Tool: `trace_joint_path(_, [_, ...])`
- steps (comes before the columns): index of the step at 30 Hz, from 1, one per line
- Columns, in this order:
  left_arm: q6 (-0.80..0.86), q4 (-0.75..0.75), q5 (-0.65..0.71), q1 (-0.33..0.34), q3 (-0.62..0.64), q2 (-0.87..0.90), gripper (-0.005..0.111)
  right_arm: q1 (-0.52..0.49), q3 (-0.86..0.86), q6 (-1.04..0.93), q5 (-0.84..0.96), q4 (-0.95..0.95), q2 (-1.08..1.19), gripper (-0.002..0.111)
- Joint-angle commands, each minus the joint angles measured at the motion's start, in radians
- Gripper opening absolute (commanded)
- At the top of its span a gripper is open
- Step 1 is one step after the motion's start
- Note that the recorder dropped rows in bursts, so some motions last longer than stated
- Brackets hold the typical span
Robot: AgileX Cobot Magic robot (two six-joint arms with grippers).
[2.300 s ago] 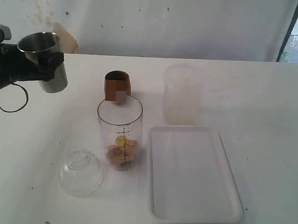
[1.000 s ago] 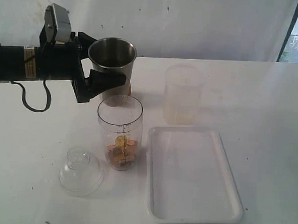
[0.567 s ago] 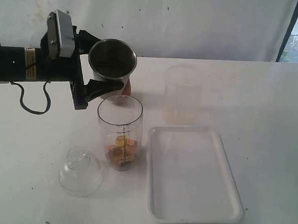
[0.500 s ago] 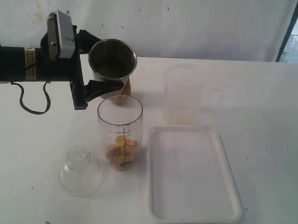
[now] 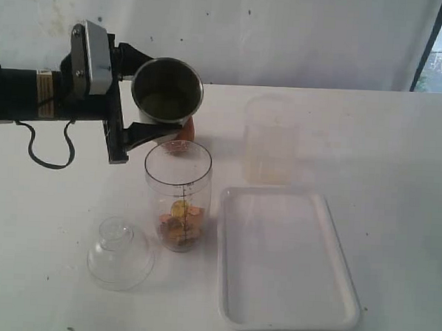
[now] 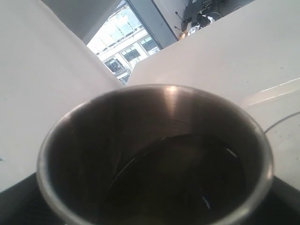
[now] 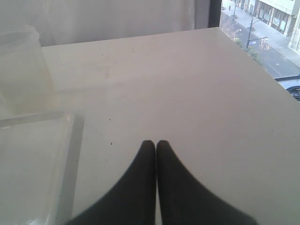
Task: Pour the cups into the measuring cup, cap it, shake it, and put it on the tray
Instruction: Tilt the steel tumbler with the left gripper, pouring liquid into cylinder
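Note:
My left gripper [image 5: 138,117] is shut on the steel tumbler [image 5: 166,100], tipped on its side with its mouth facing the camera, just above and behind the measuring cup [image 5: 178,196]. The measuring cup stands upright with brownish pieces at its bottom. In the left wrist view the tumbler [image 6: 154,154] fills the frame, dark inside. The wooden cup [image 5: 188,130] is mostly hidden behind the tumbler. The clear dome cap [image 5: 120,253] lies on the table left of the measuring cup. The white tray [image 5: 286,258] lies to the right. My right gripper [image 7: 156,144] is shut, empty, over bare table.
A frosted translucent cup [image 5: 269,138] stands behind the tray, also visible in the right wrist view [image 7: 21,70]. The tray's corner [image 7: 37,154] shows beside the right gripper. A black cable [image 5: 47,153] hangs under the left arm. The table's far edge meets a wall.
The left arm carried the tumbler from the far left to above the measuring cup and has been tilting it, its mouth turning more toward the camera. Nothing else moved.

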Motion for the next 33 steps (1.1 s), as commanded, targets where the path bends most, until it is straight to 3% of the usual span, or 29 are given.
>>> trace_joint_path(1, [0.053, -0.044, -0.037, -0.003, -0.002, -0.020, 0.000, 0.000, -0.001, 0.000, -0.003, 0.000, 0.000, 0.000])
trace_joint_path(33, [0.400, -0.051, -0.070, -0.003, -0.002, -0.020, 0.000, 0.000, -0.001, 0.000, -0.003, 0.000, 0.000, 0.000])
